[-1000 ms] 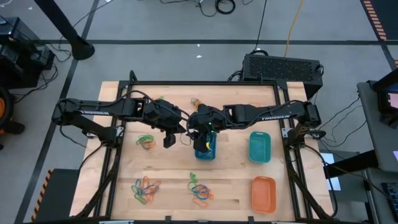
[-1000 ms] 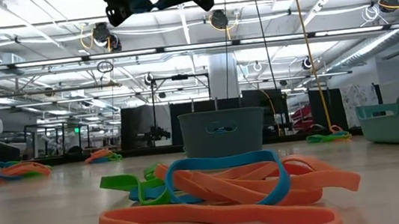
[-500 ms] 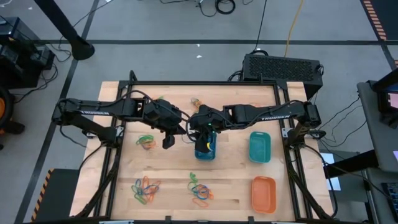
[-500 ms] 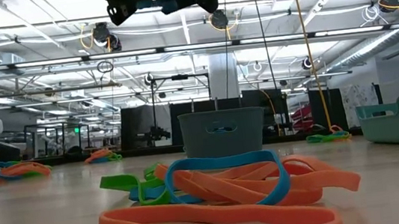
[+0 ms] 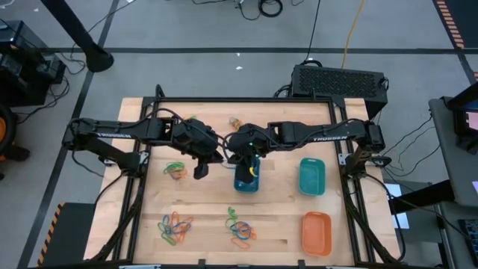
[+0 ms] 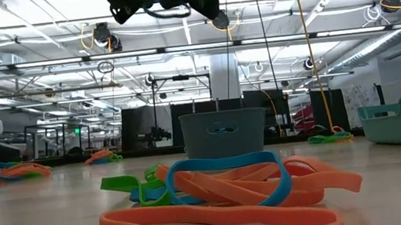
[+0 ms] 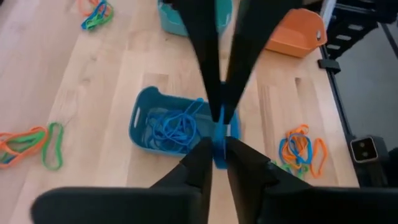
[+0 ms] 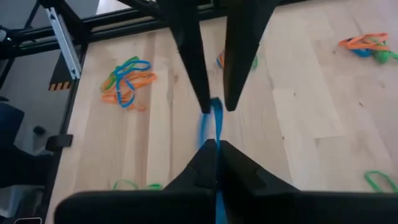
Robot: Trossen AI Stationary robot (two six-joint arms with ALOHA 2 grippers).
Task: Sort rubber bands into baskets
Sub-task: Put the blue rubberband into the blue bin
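The right gripper (image 5: pixel 237 146) and the left gripper (image 5: pixel 221 152) meet just above centre in the high view, over the blue basket (image 5: pixel 247 176). In the right wrist view the right fingers (image 8: pixel 200 163) are pinched shut on a blue rubber band (image 8: pixel 214 121), and the band runs up to the other arm's two fingers opposite. From the left wrist view the left fingers (image 7: pixel 199 163) stand a little apart around a blue band (image 7: pixel 221 127), and whether they press it I cannot tell. The blue basket (image 7: pixel 144 118) below them holds a tangle of blue bands (image 7: pixel 174 127).

Right of it in the high view sits the teal basket (image 5: pixel 311 176), with the orange basket (image 5: pixel 316 232) at lower right. Loose mixed bands lie in five clusters: one left of centre (image 5: pixel 175 170), one at lower left (image 5: pixel 174 227), one at lower centre (image 5: pixel 240 227), one at upper centre, one at upper left behind the left arm.
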